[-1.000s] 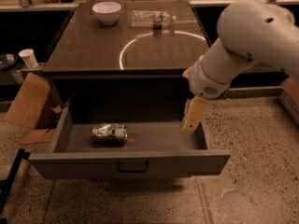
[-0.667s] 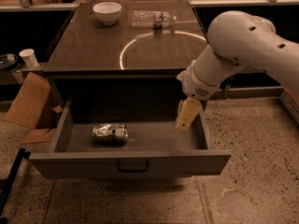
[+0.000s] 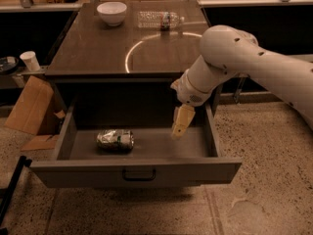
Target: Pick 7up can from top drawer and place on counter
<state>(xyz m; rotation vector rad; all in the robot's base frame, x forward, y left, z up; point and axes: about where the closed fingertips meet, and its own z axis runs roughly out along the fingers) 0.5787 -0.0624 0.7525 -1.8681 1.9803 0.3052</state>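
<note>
The 7up can (image 3: 115, 140) lies on its side in the left half of the open top drawer (image 3: 137, 171), silvery and dented with green marks. The gripper (image 3: 179, 129) hangs from the white arm (image 3: 234, 65) inside the drawer's right half, its pale fingers pointing down well above the drawer floor. It is well to the right of the can and not touching it. The dark brown counter (image 3: 98, 48) with a pale ring mark tops the cabinet behind the drawer.
A white bowl (image 3: 112, 12) and a clear plastic bottle (image 3: 159, 19) lying on its side sit at the counter's far edge. A cardboard piece (image 3: 32, 106) leans left of the cabinet, with a white cup (image 3: 30, 60) above it. Speckled floor surrounds the drawer.
The arm and gripper have moved left over the drawer, toward the can, and sunk slightly. The can and drawer have not moved.
</note>
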